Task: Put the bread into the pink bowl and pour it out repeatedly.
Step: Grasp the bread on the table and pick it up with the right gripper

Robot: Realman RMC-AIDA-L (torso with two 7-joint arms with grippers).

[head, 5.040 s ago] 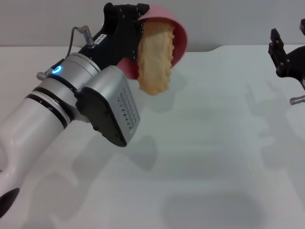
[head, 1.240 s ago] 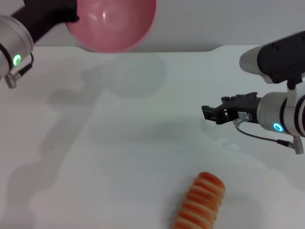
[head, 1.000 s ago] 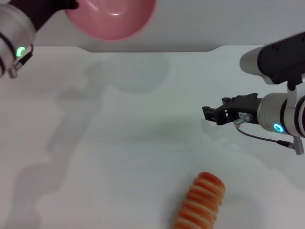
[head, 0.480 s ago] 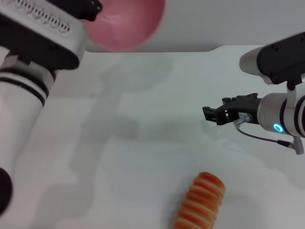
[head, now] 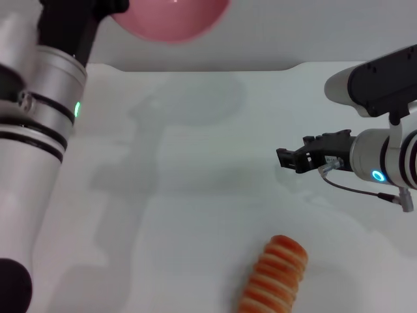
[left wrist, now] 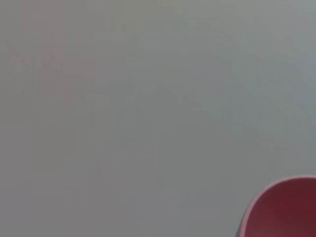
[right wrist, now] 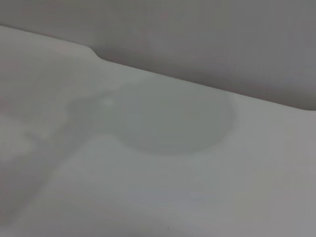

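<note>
My left jaws (head: pixel 114 6) are clamped on the pink bowl (head: pixel 172 19), held high above the counter's (head: pixel 195 195) far edge, well away from the bread (head: pixel 273 277); I judge it emptied and awaiting a refill. The bread lies striped side up on the counter's near part. My right jaws (head: pixel 283 158) hover above and beyond the bread; apart or together, I cannot tell. No readable writing anywhere.

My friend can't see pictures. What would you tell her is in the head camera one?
The left gripper holds a pink bowl up high at the back of a white table. The striped bread lies at the table's front edge, and the right gripper hovers over the table.
</note>
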